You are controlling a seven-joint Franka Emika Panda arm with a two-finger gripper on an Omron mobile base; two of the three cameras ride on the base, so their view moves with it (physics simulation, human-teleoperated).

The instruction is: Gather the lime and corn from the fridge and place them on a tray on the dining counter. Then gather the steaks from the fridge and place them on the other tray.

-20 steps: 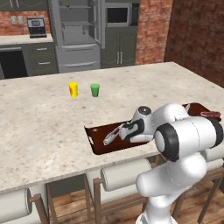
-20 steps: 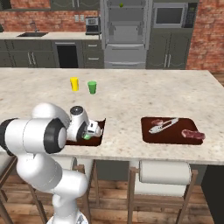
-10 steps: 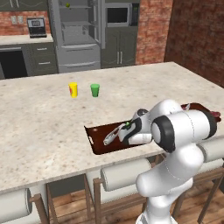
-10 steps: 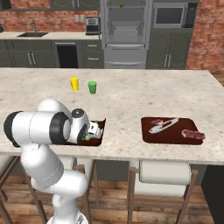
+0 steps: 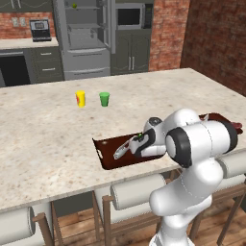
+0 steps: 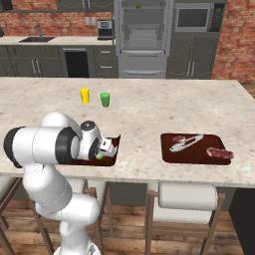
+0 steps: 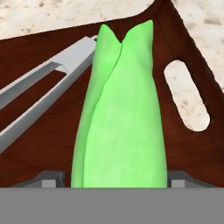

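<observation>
The corn [image 7: 120,122], a green husked ear, lies on the dark brown tray [image 7: 183,52] on the dining counter [image 5: 48,139]. My gripper [image 7: 116,179] straddles its near end, and the fingertips [image 7: 52,178] stand just off its sides, open. In the base views the gripper [image 5: 140,140] [image 6: 101,151] hangs low over the left tray [image 5: 103,158] [image 6: 115,144]. A small green ball, the lime [image 6: 138,6], sits on the top shelf of the open fridge [image 6: 142,45]. Steaks [image 6: 219,153] lie on the right tray [image 6: 169,155].
A silver utensil [image 7: 43,96] lies on the left tray beside the corn, and another [image 6: 185,143] lies on the right tray. A yellow cup [image 5: 80,98] and a green cup [image 5: 104,99] stand mid-counter. White-cushioned stools [image 5: 139,190] line the near edge.
The jaws have spread wider off the corn. The arm has shifted a little over the left tray; the corn rests on it.
</observation>
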